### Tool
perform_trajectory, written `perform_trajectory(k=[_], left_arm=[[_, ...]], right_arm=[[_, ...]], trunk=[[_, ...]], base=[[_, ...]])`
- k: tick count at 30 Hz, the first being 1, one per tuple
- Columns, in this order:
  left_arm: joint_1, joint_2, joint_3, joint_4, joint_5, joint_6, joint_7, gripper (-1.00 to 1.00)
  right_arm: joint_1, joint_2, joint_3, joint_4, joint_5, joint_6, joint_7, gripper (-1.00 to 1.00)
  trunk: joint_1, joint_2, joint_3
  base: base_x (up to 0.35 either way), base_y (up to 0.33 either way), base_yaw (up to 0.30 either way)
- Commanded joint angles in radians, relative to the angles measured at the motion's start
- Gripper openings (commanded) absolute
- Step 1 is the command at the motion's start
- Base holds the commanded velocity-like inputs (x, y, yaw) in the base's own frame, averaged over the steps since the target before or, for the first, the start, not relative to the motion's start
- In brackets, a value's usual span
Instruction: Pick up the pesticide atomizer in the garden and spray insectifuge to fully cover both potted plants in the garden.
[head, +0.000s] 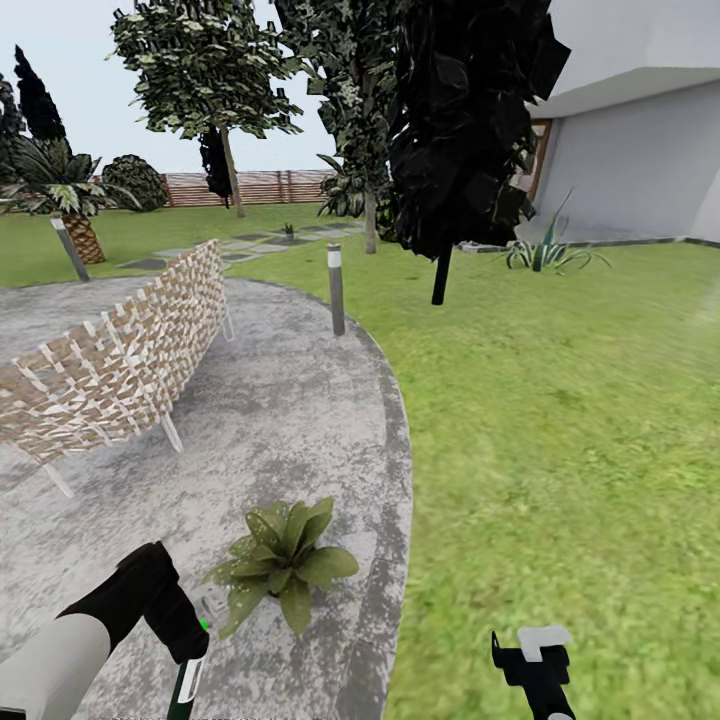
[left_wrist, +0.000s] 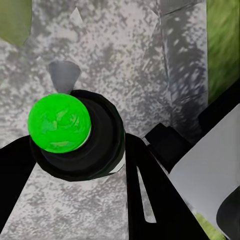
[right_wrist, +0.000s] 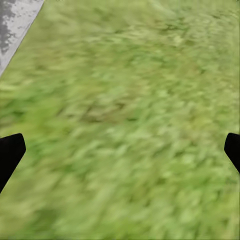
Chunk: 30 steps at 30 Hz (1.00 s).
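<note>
One potted plant sits on the gravel patio in the head view, just beside the left gripper. Left wrist view: the fingers pinch the pesticide atomizer. Right wrist view: the right gripper is spread wide above the lawn.

Left arm showing pale grey rounded forearm shell, joining matte black tapering wrist section. Left hand reading as black, blocky; in left wrist view its fingers appearing as black angular bars, one carrying narrow pale slot. Pale grey flat panel with black edge sitting beside them.

Right hand showing black angular bracket body topped by small white rectangular block. In right wrist view, black fingertips showing wide apart at frame sides.
</note>
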Motion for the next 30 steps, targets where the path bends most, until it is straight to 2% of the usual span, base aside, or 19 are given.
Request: perform_trajectory(k=[1, 8, 19, 30], left_arm=[[0.001, 0.001, -0.004, -0.001, -0.001, 0.009, -0.005, -1.0], [0.009, 0.005, -0.006, 0.001, -0.001, 0.008, 0.003, -1.0], [0.01, 0.005, -0.006, 0.01, 0.0, 0.008, 0.009, -1.0], [0.01, 0.005, 0.001, 0.005, 0.0, 0.007, 0.011, -1.0]], right_arm=[[-0.001, 0.0, -0.005, 0.002, 0.011, -0.003, -0.005, 1.0], [-0.001, 0.0, -0.005, 0.002, 0.011, -0.003, -0.004, 1.0], [-0.001, 0.001, -0.005, 0.002, 0.011, -0.003, -0.004, 1.0], [-0.001, 0.0, -0.005, 0.002, 0.011, -0.004, -0.004, 1.0]], trunk=[[0.0, 0.0, -0.001], [0.0, 0.0, -0.001], [0.0, 0.0, -0.001], [0.0, 0.0, -0.001]], base=[[-0.001, -0.085, 0.078], [0.0, -0.014, 0.059], [0.008, -0.003, 0.264], [0.181, -0.189, 0.048]])
